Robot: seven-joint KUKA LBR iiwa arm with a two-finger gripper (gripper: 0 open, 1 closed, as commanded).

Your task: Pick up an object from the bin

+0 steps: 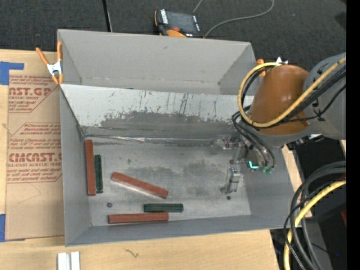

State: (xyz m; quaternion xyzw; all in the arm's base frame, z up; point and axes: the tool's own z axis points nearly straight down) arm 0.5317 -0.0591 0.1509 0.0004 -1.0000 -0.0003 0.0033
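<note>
Grey metal bin (pixel 169 131) | 3 long red-brown sticks (pixel 139 185) | 2 shorter dark green sticks (pixel 163 207) | gripper (pixel 229 187) over bare floor, right side, apart from sticks | grip: cannot tell

Scratched matt grey metal bin (pixel 185 167), matt reddish bar (pixel 139 185), smooth glossy orange wrist cover (pixel 278 100)
</note>
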